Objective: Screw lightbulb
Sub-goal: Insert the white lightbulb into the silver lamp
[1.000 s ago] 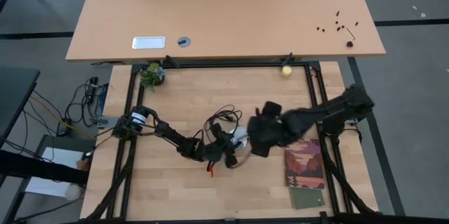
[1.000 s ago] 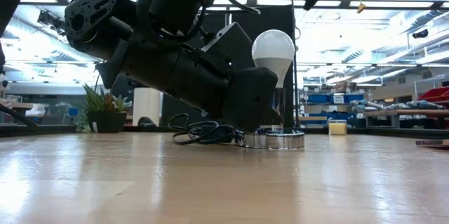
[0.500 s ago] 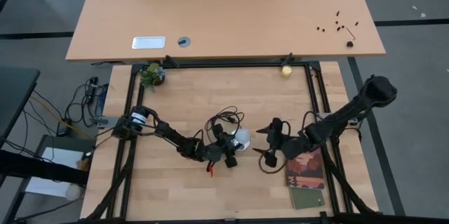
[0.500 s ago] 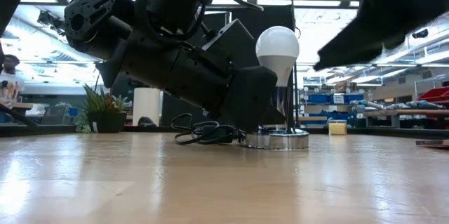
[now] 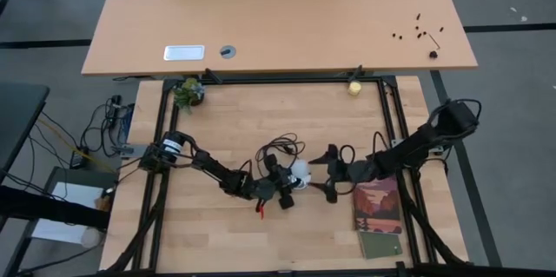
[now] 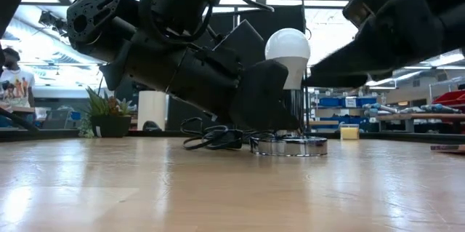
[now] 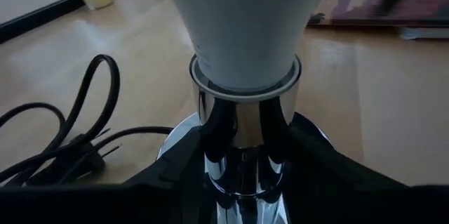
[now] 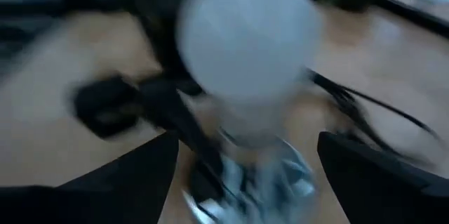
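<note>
You have one small white pear-shaped lightbulb (image 6: 288, 52) standing upright in one shiny round chrome socket base (image 6: 288, 145), near the middle of the pale wooden table (image 5: 226, 225). Your left gripper (image 5: 282, 192) lies low against that base, its dark fingers (image 7: 175, 171) closed on the chrome stem just under the bulb's collar. That hold looks meant to keep the socket from turning or sliding while the bulb is twisted.

Your right gripper (image 5: 330, 177) sits just beside the bulb, aimed at it; in its own wrist view the two fingers (image 8: 133, 171) stand apart on either side of the white globe, not touching it. I judge it is lined up to close on the glass and turn it.

One black cord (image 5: 278, 148) loops loosely on the table behind the socket, out of the way of both arms. One booklet with a reddish landscape cover (image 5: 377, 204) lies flat under the right arm, with one smaller green card (image 5: 380, 246) touching its near edge. One small potted plant (image 5: 187, 92) and one small yellowish candle in a glass sit at the far edge, well apart from the work.
</note>
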Controlling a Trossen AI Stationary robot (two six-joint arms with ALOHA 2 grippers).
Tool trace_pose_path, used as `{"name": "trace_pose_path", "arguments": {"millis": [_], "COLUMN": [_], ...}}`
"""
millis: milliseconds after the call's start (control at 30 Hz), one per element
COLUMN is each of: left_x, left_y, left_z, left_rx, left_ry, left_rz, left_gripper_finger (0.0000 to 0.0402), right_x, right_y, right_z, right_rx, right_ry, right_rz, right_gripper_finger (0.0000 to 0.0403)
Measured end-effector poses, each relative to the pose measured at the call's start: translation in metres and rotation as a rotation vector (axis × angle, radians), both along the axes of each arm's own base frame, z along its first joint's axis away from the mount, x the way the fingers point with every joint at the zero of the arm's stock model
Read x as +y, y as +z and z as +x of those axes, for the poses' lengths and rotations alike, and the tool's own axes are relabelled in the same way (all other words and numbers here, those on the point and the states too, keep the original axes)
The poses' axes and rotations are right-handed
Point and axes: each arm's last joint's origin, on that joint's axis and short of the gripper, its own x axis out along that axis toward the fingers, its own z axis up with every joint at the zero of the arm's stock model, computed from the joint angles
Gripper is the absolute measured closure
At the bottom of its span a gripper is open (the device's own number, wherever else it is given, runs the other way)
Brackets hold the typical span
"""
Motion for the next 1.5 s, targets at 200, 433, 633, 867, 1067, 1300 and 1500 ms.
{"name": "trace_pose_path", "arguments": {"millis": [200,433,633,867,1067,1300,1500], "left_x": [-0.001,-0.002,-0.002,0.001,0.001,-0.004,-0.005], "left_y": [0.001,0.002,0.002,0.0,-0.001,0.0,0.001], "left_z": [0.001,0.002,0.001,0.0,0.0,0.0,0.001], "left_rx": [0.002,-0.011,-0.02,-0.019,-0.013,-0.003,-0.006], "left_ry": [-0.041,-0.08,-0.063,0.034,0.033,-0.058,-0.098], "left_rz": [0.004,-0.011,-0.038,-0.042,-0.055,-0.06,-0.063], "left_gripper_finger": [0.0223,0.0223,0.0223,0.0223,0.0223,0.0223,0.0223], "right_x": [-0.003,0.002,0.011,0.033,0.036,0.013,-0.002], "right_y": [-0.011,-0.017,-0.014,-0.008,-0.014,-0.015,-0.012], "right_z": [0.008,0.017,0.013,0.002,-0.005,0.006,0.014], "right_rx": [-0.014,-0.017,-0.028,-0.05,-0.007,0.009,-0.008], "right_ry": [0.05,0.078,0.098,0.202,0.048,0.05,0.095], "right_rz": [-0.01,-0.03,-0.044,-0.005,-0.08,-0.043,-0.013], "right_gripper_finger": [0.0068,0.0082,0.0089,0.0101,0.0116,0.0121,0.0121]}}
